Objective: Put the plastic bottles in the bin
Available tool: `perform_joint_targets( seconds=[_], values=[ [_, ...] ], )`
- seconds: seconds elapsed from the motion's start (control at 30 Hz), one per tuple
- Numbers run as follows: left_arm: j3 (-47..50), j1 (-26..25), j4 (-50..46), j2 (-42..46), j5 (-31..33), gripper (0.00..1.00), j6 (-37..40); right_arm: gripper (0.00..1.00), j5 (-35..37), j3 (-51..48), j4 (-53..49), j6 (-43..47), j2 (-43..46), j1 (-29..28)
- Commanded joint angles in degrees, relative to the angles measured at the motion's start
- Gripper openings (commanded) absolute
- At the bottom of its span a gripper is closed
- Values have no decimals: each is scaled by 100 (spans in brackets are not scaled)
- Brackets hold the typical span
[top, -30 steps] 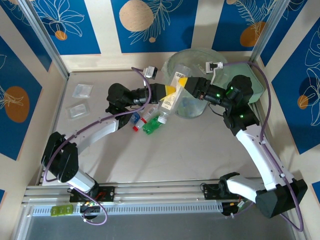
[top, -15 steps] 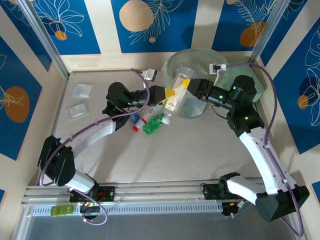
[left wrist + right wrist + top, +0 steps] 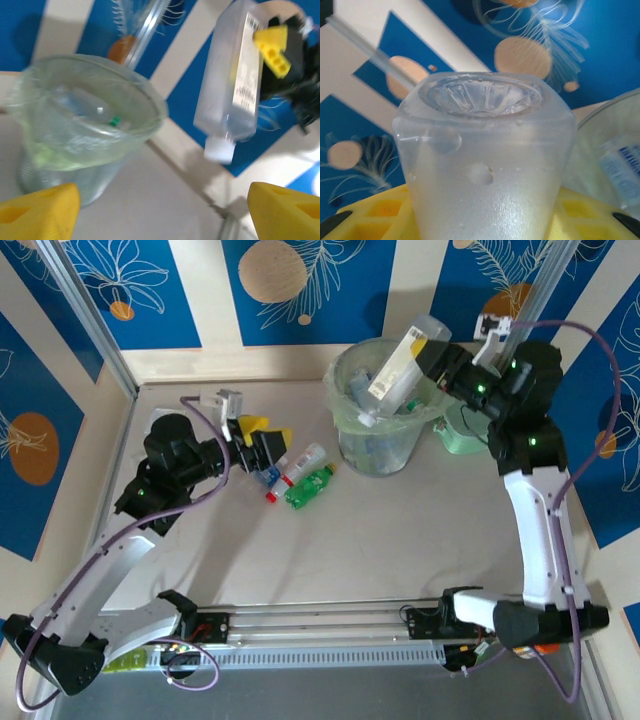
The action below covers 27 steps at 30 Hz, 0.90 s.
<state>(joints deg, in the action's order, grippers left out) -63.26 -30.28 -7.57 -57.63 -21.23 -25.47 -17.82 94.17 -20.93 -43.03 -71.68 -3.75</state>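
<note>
**Bottle held over the bin**

At left, we see the left gripper [image 3: 266, 436] open and holding nothing, just beside small bottles [image 3: 300, 462], 1 of them green, lying on the tabletop [image 3: 400, 530]. Farther right stands the bin [image 3: 375, 452]. Above its rim, the right gripper [image 3: 432, 360] clamps a clear bottle [image 3: 398, 368], tilted cap down.

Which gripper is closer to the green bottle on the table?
Left. The left gripper hovers beside the green bottle; the right gripper holds a clear bottle over the bin.
</note>
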Motion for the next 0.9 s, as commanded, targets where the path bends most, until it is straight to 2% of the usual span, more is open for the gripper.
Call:
perform_joint_targets(
  seconds=[0.0,0.07,0.17,0.3,0.33,0.43,0.7,0.87],
  values=[
    [301,-39,-403,14,550,86,629,44,765,637,-817,688,-520,158],
    [323,-46,-418,10,557,86,670,42,1070,1046,-1072,1000,-880,238],
    [380,-72,-373,73,615,86,702,42,1970,1945,-1732,1736,-1551,185],
    [506,-100,-293,189,725,86,736,40,3146,2720,-2243,2634,-2285,-98],
    [524,-108,-284,211,764,86,734,41,3224,2836,-2306,2676,-2427,-108],
    [569,-126,-239,229,845,86,708,41,3246,3160,-2496,2752,-2800,-156],
    [612,-140,-201,247,849,87,675,43,4616,3659,-2717,3844,-3663,-790],
    [614,-153,-200,242,908,87,658,45,5518,3452,-2409,4629,-3919,-1234]
  ],
)
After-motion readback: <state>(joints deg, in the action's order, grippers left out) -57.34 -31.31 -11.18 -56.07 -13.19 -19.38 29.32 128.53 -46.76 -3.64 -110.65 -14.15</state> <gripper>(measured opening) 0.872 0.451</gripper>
